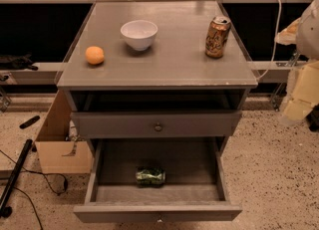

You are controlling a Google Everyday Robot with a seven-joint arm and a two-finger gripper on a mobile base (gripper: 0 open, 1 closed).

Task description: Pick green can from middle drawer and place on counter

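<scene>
The green can (150,176) lies on its side inside the open middle drawer (157,209), near the middle of its dark floor. The drawer is pulled far out below the upper drawer with the round knob (158,127). The counter (169,64) is the grey cabinet top above. My gripper (300,94) is a blurred pale shape at the right edge of the view. It hangs beside the cabinet well above counter height, well away from the can and holding nothing that I can see.
On the counter stand a white bowl (139,34), an orange (94,55) at the left and a gold-orange can (218,37) at the right. A cardboard box (62,149) and cables lie on the floor to the cabinet's left.
</scene>
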